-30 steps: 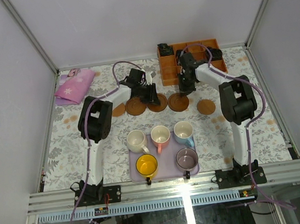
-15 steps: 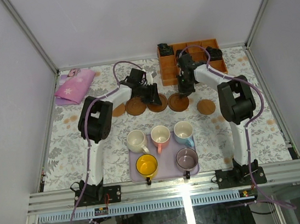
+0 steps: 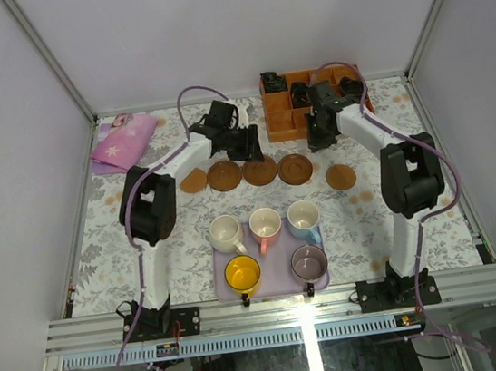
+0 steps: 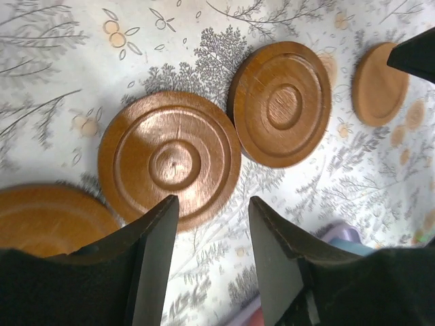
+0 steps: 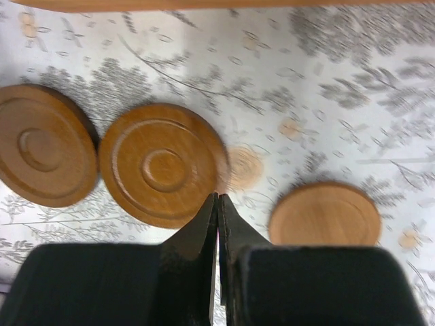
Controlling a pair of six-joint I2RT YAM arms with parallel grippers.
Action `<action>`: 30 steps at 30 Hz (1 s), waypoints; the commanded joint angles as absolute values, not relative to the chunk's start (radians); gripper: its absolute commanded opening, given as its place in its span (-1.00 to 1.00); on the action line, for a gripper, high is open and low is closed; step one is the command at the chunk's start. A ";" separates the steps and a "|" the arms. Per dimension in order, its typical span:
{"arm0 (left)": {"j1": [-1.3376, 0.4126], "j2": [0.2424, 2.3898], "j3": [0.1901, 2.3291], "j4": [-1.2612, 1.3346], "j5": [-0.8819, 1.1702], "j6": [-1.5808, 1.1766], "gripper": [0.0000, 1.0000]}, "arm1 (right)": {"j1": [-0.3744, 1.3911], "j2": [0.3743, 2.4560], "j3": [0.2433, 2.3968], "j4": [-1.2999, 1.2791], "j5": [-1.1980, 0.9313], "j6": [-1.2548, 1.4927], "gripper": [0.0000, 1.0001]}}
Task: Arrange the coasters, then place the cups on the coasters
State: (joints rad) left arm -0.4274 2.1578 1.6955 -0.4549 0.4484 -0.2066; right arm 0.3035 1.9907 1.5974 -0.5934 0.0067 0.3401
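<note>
Five brown coasters lie in a row on the flowered cloth: (image 3: 194,181), (image 3: 225,175), (image 3: 260,170), (image 3: 295,168) and, further right, (image 3: 341,176). My left gripper (image 3: 245,146) hovers just behind the middle coaster (image 4: 170,159); its jaws are open with only cloth between them (image 4: 211,204). My right gripper (image 3: 319,136) is shut and empty (image 5: 218,197), above the cloth between a ringed coaster (image 5: 163,163) and a smooth one (image 5: 325,214). The cups stand on the lavender tray (image 3: 277,278): white (image 3: 226,232), pink (image 3: 265,226), blue (image 3: 304,218), yellow (image 3: 242,274), purple-grey (image 3: 308,262).
An orange-brown compartmented box (image 3: 280,113) stands at the back behind the right gripper. A pink folded cloth (image 3: 123,142) lies at the back left. Both arms reach over the area behind the tray.
My left gripper has opened and pulled back off the middle coaster. The right gripper, still shut, has moved back and to the right, away from the coaster row.
</note>
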 commanded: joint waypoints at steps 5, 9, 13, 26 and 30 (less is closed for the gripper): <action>-0.316 1.890 1.425 -0.245 0.374 -0.290 -0.07 | 0.236 1.855 1.399 -0.612 0.106 0.377 -1.00; -0.244 1.811 1.289 -0.147 0.368 -0.340 -0.07 | 0.232 1.847 1.355 -0.640 0.131 0.383 -1.00; -0.201 1.761 1.231 -0.106 0.347 -0.343 -0.07 | 0.230 1.847 1.330 -0.648 0.144 0.387 -1.00; -0.152 1.757 1.230 -0.107 0.326 -0.337 -0.04 | 0.186 2.022 1.448 -0.642 0.120 0.379 -1.00; -0.133 1.769 1.243 -0.116 0.322 -0.336 -0.03 | 0.185 2.081 1.501 -0.641 0.096 0.381 -1.00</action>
